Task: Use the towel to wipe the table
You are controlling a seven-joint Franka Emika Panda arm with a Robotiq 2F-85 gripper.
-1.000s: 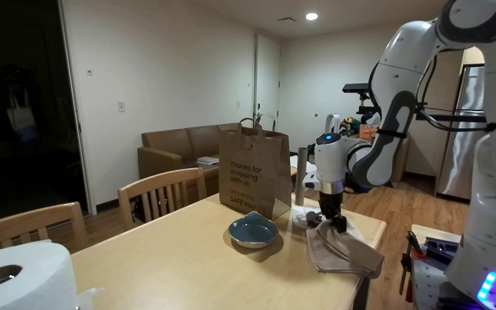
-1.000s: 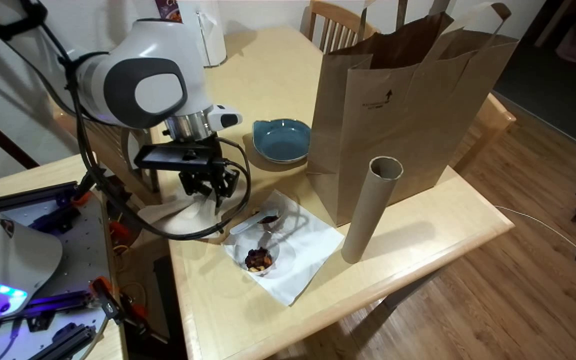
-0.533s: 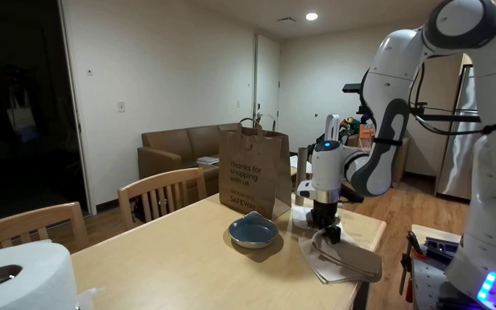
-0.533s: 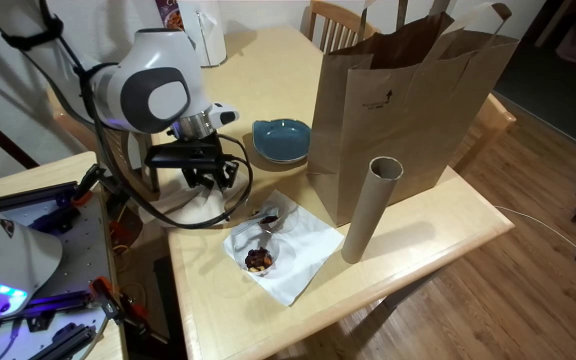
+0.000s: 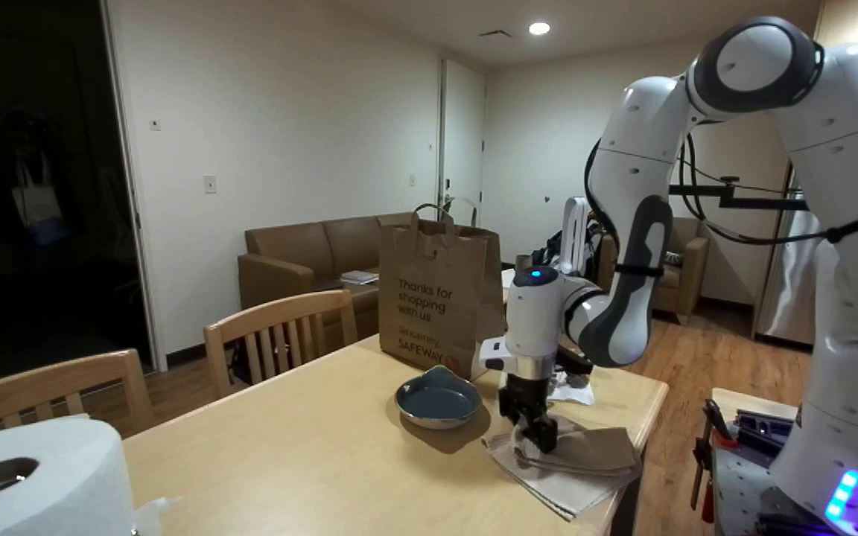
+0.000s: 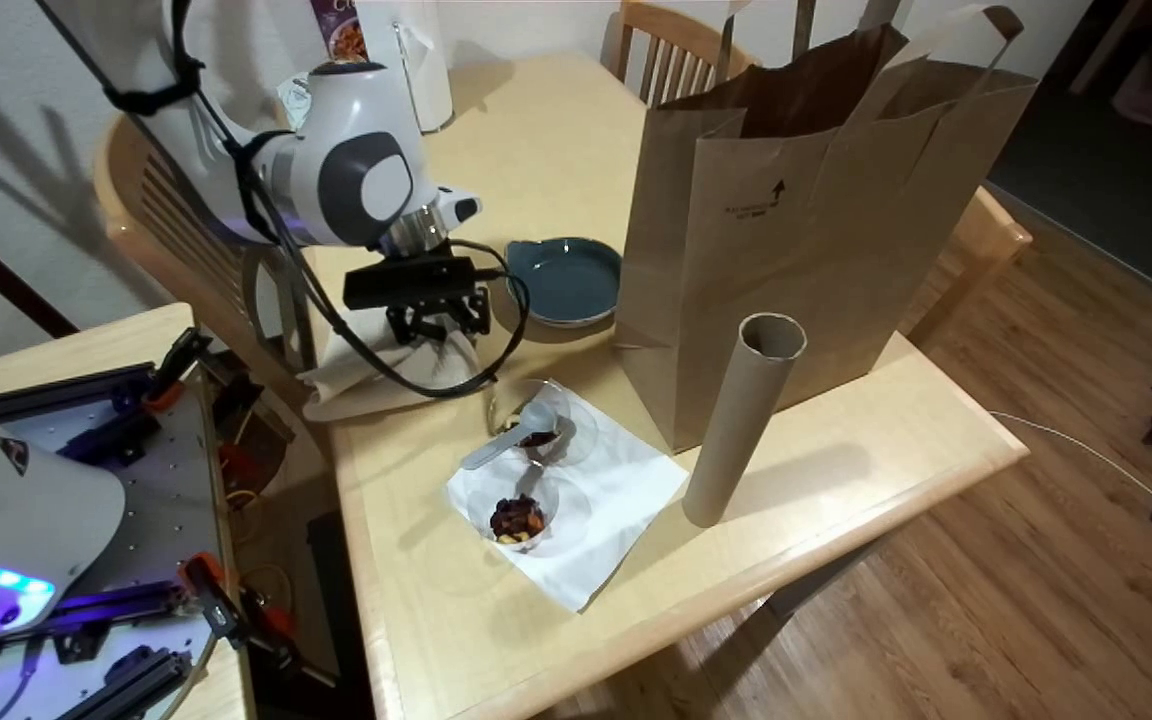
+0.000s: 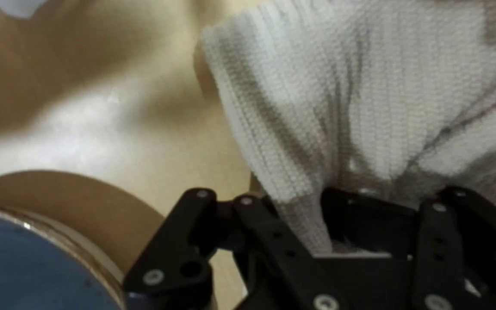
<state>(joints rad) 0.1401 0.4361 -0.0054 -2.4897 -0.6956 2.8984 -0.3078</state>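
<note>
Towel (image 5: 574,465): on the table (image 5: 287,461), by the edge on the side of my base (image 5: 831,443), with one fold standing up in my fingers (image 7: 368,219).
My fingers: pinching that fold; in the wrist view the towel fills the space between them.
Where the towel spreads: mostly to one side of me, from my fingers toward the edge by my base.
Long way of the towel: hard to tell, as it is folded and bunchy; the top fold seems to run from my fingers to that edge.
Far corner: at the edge, and it looks to poke out a bit past it.
Blue dish (image 5: 438,402): on my other side, near me, with table showing between us in an exterior view.
White paper (image 6: 616,500) with snack cups (image 6: 519,520): near the towel too.
Next wipe: I think I should slide toward the paper roll (image 5: 49,476), going between the dish and the edge.
What could go wrong: swinging to the dish side may bump it; pulling toward my base may drop the towel off the edge.
</note>
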